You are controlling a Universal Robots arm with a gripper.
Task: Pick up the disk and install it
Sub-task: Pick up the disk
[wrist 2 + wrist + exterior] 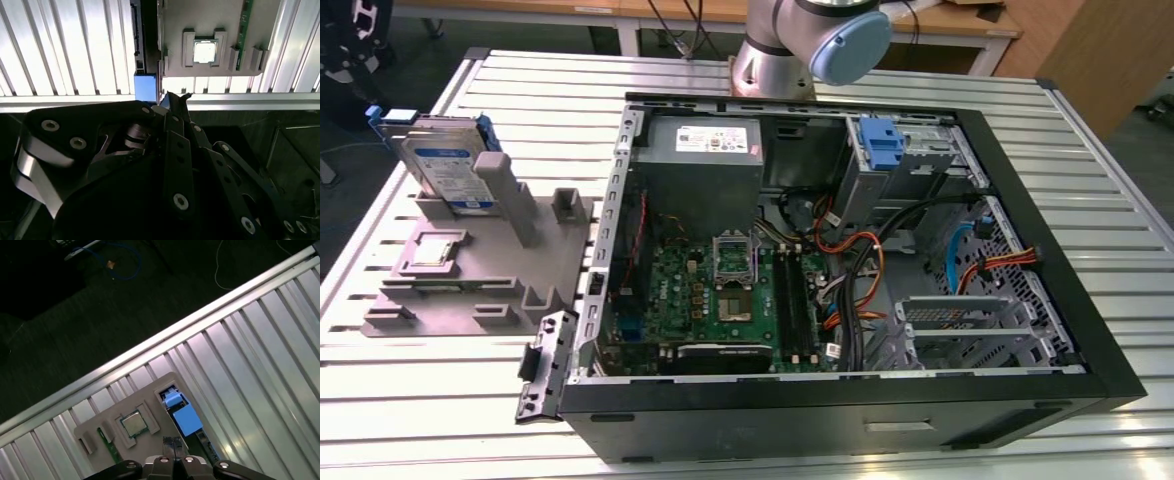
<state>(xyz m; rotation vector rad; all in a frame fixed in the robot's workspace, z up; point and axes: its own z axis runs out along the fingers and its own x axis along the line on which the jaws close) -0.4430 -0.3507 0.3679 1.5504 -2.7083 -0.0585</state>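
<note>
Disk (447, 162) stands upright in the grey holder (467, 285), with the open case (854, 400) just beside the holder. From my remote desk, the gripper (172, 441) hangs over the holder, clenched on nothing.

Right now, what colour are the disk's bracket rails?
Blue; shows best in the exterior view, on the disk standing in the grey fixture.

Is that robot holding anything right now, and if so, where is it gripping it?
Nothing. The gripper is empty, and the disk stands upright in the grey holder, apart from it.
</note>
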